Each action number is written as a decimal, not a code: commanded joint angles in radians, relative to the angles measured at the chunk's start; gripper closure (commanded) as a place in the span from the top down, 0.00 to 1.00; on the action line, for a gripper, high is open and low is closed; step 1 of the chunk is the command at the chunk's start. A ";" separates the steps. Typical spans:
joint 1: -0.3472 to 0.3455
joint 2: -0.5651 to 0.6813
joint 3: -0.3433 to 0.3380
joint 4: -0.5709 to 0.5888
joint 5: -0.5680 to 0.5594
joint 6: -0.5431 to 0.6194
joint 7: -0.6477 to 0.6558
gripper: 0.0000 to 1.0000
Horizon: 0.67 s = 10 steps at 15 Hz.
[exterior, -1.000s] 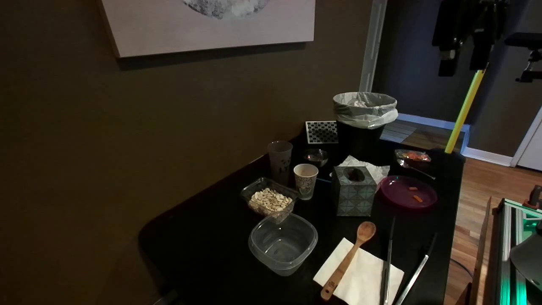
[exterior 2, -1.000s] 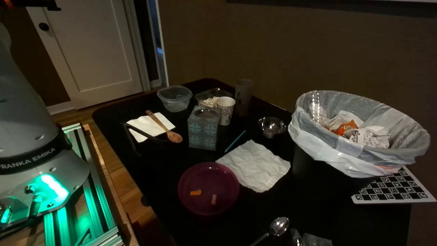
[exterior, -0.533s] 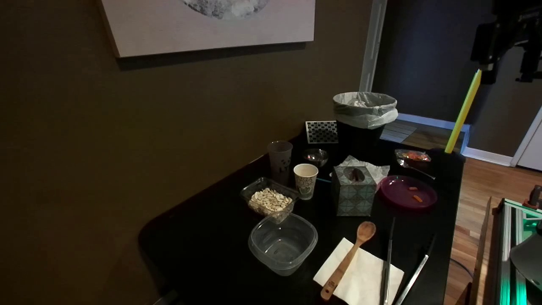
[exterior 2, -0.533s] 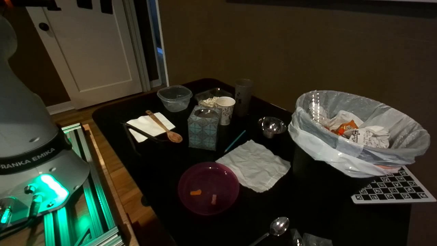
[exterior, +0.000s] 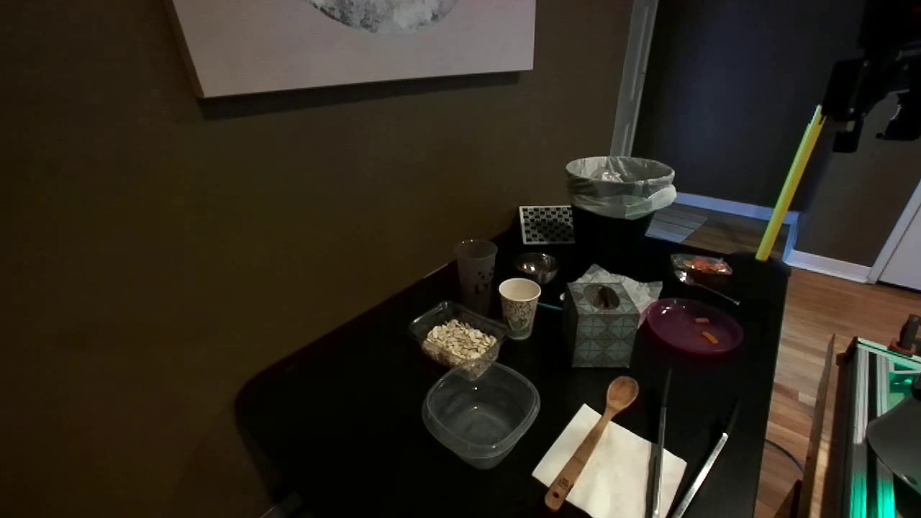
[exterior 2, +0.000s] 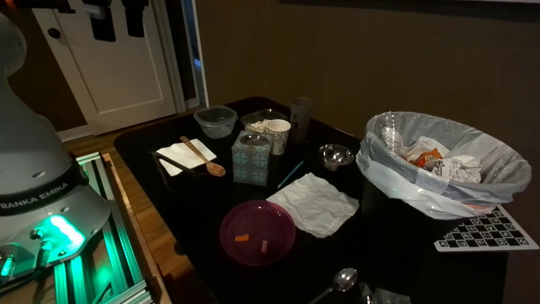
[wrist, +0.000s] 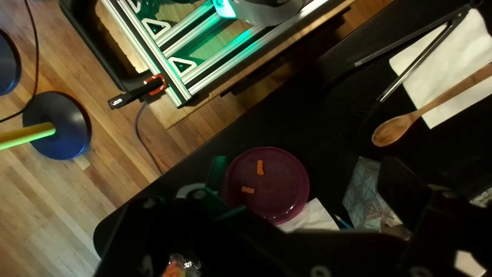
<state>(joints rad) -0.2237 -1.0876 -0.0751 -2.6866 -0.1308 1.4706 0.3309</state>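
Observation:
My gripper (wrist: 306, 171) hangs well above the dark table, its fingers spread wide and nothing between them. In both exterior views it shows at the top edge, as the gripper (exterior 2: 120, 37) and the gripper (exterior: 872, 140). Below it in the wrist view lies a purple plate (wrist: 284, 177) bearing two small orange pieces (wrist: 260, 167); one finger overlaps the plate's edge in the picture. Toward the opposite finger stands a patterned tissue box (wrist: 361, 192), partly covered by that finger. A crumpled white paper (exterior 2: 316, 207) and a blue pencil (exterior 2: 290, 174) lie between plate and box.
A lined bin (exterior 2: 443, 202) stands tall beside a metal bowl (exterior 2: 336, 158). A wooden spoon (exterior: 597, 435) and tongs (exterior: 660, 453) rest at a white napkin (exterior: 626, 460). Nearby are a clear tub (exterior: 482, 417), oats (exterior: 460, 339) and cups (exterior: 519, 309). A yellow pole (exterior: 791, 187) rises beyond the table.
My gripper has swung toward the right in an exterior view and come down into sight at the top of the remaining exterior view. The objects on the table stay put.

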 commanded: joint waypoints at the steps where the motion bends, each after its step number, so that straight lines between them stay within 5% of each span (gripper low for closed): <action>1: -0.014 0.001 0.010 0.001 0.007 0.001 -0.011 1.00; 10: -0.012 -0.017 0.008 -0.014 -0.006 0.011 -0.024 1.00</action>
<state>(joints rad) -0.2241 -1.0953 -0.0742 -2.6899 -0.1308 1.4707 0.3300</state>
